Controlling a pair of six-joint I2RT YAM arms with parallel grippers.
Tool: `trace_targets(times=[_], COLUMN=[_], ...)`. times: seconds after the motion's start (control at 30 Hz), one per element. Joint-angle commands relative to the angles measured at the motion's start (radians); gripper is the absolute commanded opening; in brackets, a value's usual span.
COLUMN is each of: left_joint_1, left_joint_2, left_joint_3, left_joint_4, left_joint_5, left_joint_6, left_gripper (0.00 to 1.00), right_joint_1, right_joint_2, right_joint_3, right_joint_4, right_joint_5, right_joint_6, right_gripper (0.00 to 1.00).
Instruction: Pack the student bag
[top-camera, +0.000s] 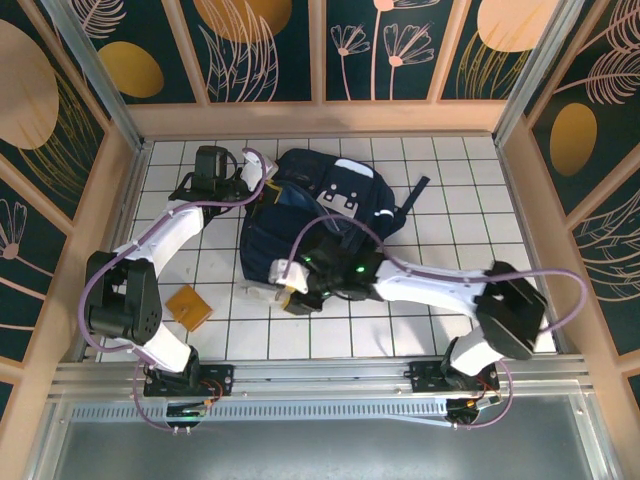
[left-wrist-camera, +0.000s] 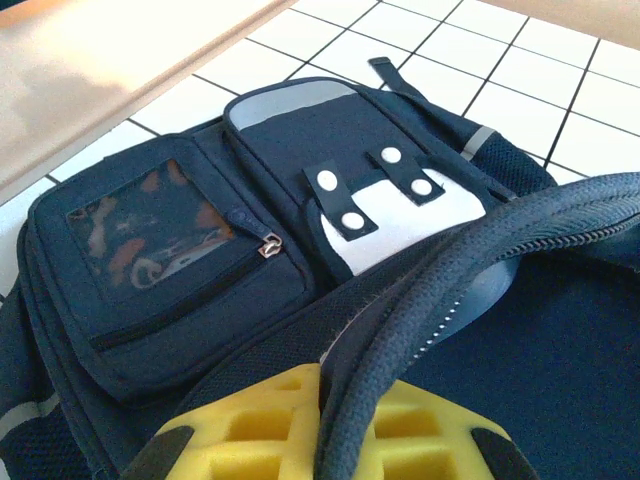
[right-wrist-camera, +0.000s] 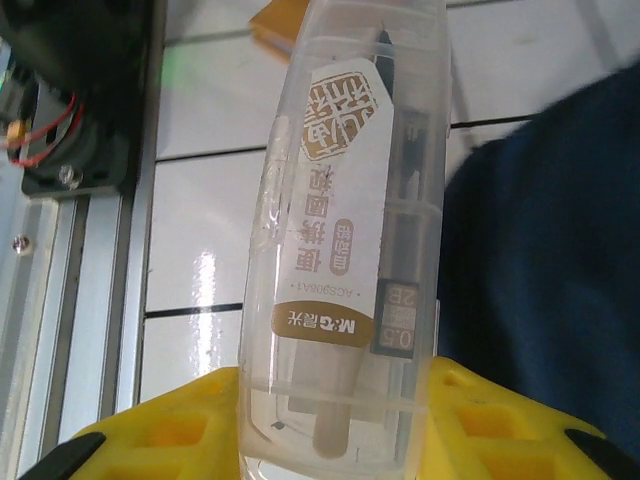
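Clear plastic is sitting between the closed fingers of the right gripper (right-wrist-camera: 335, 430): it is clamping a transparent stationery case (right-wrist-camera: 340, 200) beside the near-left edge of the student bag (top-camera: 330, 210), which is lying mid-table. The left gripper (left-wrist-camera: 335, 425) is pinching the bag's zippered rim (left-wrist-camera: 480, 250). The packing step is under way, and next the case is probably going to need guiding into that opening.

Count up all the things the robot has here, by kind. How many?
backpack: 1
clear plastic case: 1
flat orange square: 1
Total: 3
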Motion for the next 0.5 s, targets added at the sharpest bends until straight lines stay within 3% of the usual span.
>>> trace_targets(times=[0.0,0.13,0.3,0.4,0.47], left_joint_1=[0.012,0.01,0.008,-0.001,-0.013], left_joint_2=[-0.071,-0.092,-0.098,-0.093,-0.086], left_joint_3=[0.016,0.0,0.002,-0.006,-0.011], left_joint_4=[0.051,0.074,0.068,0.08,0.08], left_joint_5=[0.074,0.103,0.15,0.169,0.182], left_joint_6=[-0.08,-0.098,-0.106,-0.119,-0.117], left_gripper=[0.0,0.0,0.0,0.0,0.0], right_joint_1=[-0.078,-0.218,-0.33,-0.36,-0.384], right_joint_2=[-0.119,-0.159,-0.053,0.05,0.097], right_joint_3=[-0.039,-0.048,0.036,0.119,0.159], right_joint_4=[0.008,0.019,-0.041,-0.068,-0.036], right_joint_5=[0.077,0.074,0.105,0.194,0.273], right_joint_6=[0.109,0.154,0.143,0.114,0.136], right_gripper=[0.25,0.25,0.26,0.28,0.36])
